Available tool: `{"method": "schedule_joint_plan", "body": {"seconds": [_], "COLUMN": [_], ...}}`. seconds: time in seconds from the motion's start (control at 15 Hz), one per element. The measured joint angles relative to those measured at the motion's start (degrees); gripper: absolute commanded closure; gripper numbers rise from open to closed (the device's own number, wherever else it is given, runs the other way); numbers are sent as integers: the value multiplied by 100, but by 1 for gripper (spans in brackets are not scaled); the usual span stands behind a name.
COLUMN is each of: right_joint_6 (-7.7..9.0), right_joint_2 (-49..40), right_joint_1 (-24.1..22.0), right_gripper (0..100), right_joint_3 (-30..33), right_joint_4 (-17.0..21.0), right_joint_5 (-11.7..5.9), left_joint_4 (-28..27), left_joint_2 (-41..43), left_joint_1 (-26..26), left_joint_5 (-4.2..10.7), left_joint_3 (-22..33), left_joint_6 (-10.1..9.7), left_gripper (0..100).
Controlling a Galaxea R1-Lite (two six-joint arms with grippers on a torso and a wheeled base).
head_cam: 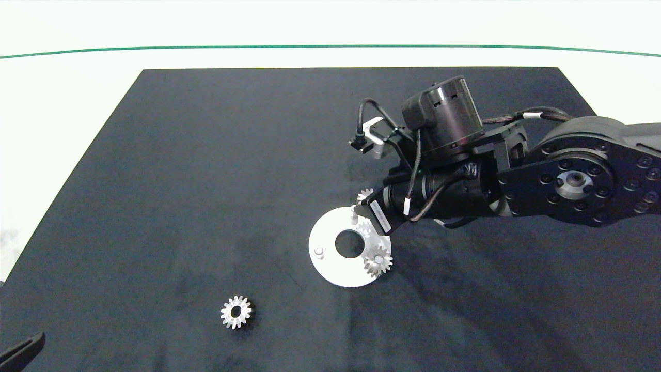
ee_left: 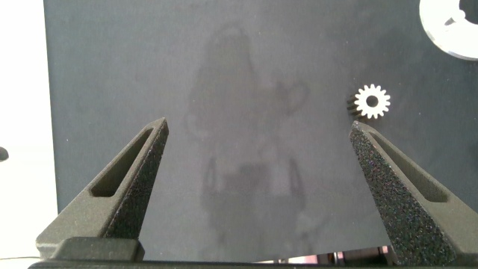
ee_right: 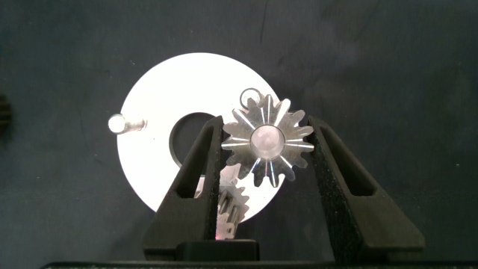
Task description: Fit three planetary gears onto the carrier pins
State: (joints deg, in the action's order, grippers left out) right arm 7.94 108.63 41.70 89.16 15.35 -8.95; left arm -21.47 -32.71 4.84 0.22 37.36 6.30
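The right gripper's (ee_right: 267, 146) grey fingers pinch a silver-grey toothed metal gear (ee_right: 267, 142) above the flat white round carrier disc (ee_right: 153, 112), beside a short white pin (ee_right: 249, 96). It should centre the gear's hole over that pin and lower straight. One gear (head_cam: 377, 261) sits installed; another (head_cam: 236, 311) lies loose on the dark mat (head_cam: 206, 181). The left gripper (ee_left: 261, 187) idles, spread wide and empty.

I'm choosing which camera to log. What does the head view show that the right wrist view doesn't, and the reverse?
Head view only: a loose gear on the dark mat, apart from the carrier disc, and the left end effector parked at a corner. In both, but clearer in the right wrist view: the right end effector clamping a second gear over the disc. Both: the disc, a bare pin and a seated gear.
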Motion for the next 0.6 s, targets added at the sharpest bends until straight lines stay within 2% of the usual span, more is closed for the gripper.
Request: {"method": "schedule_joint_plan", "body": {"seconds": [0.4,0.6], "right_joint_6": [116,154], "right_joint_2": [146,176], "right_joint_1": [-12,2], "right_gripper": [87,87], "right_joint_3": [105,135], "right_joint_4": [-50,-122], "right_joint_5": [-11,-111], "left_joint_4": [44,74], "left_joint_2": [-34,-48], "left_joint_1": [1,4], "left_joint_5": [0,0], "left_joint_3": [0,0], "left_joint_6": [0,0], "left_gripper": [0,0]}}
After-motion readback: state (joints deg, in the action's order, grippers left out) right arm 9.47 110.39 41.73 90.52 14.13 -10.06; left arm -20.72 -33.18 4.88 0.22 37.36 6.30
